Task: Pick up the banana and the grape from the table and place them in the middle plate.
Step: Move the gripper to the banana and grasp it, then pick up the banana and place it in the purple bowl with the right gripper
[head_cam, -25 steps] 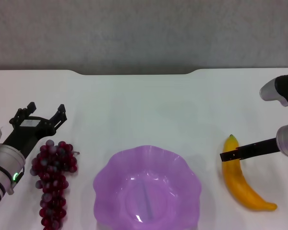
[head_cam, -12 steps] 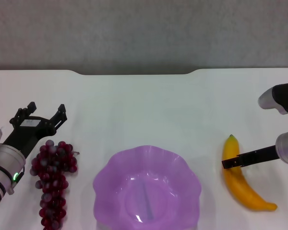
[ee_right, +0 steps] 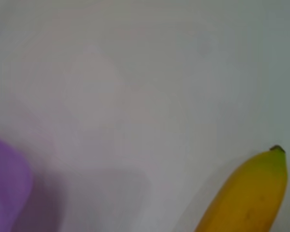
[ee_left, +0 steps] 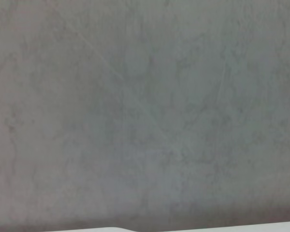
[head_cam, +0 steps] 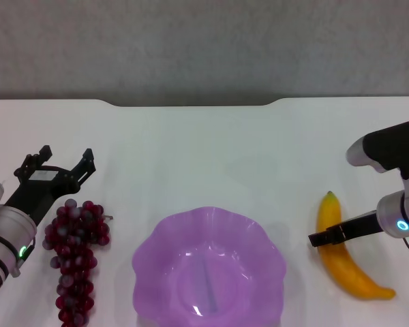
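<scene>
The smooth, curved yellow banana (head_cam: 339,248) with a greenish tip lies on the plain white table (head_cam: 204,150), right of the translucent purple middle plate (head_cam: 209,267) with its wavy rim. The right gripper (head_cam: 322,238) reaches across the banana; whether it is open or closed, I cannot tell. The left gripper (head_cam: 63,161) hovers with fingers apart just behind the bunch of round dark red grapes (head_cam: 75,257).
</scene>
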Action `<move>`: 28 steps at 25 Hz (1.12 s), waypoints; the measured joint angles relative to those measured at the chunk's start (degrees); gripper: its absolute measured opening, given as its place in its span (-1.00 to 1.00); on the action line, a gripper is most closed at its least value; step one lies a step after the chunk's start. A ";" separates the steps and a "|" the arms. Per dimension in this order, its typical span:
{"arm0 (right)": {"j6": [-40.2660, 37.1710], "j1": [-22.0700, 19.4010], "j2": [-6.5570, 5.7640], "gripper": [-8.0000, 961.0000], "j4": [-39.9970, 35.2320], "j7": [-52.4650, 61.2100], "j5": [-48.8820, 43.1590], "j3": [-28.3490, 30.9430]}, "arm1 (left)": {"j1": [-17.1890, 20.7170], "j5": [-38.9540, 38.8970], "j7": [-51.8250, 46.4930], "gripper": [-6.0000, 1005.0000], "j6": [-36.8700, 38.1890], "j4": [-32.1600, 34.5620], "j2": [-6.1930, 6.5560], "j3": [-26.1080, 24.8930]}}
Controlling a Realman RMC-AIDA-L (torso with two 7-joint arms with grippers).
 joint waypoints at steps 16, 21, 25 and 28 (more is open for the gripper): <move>-3.98 -1.45 0.08 0.08 1.85 0.37 0.06 -2.47 | 0.31 -0.26 0.13 0.75 -0.08 -0.50 0.03 0.00; -3.63 -3.43 0.09 0.04 4.83 0.15 0.07 -2.63 | 0.48 -0.31 0.13 0.75 -0.08 -0.57 0.06 0.00; -4.36 -13.23 0.08 0.03 21.18 -0.15 0.78 -4.16 | 0.67 -0.36 0.05 0.75 -0.10 -0.58 0.11 -0.06; -2.94 -18.35 -0.15 0.03 33.41 -0.29 2.32 -5.66 | 0.75 -0.36 -0.17 0.75 -0.11 -0.63 0.20 -0.31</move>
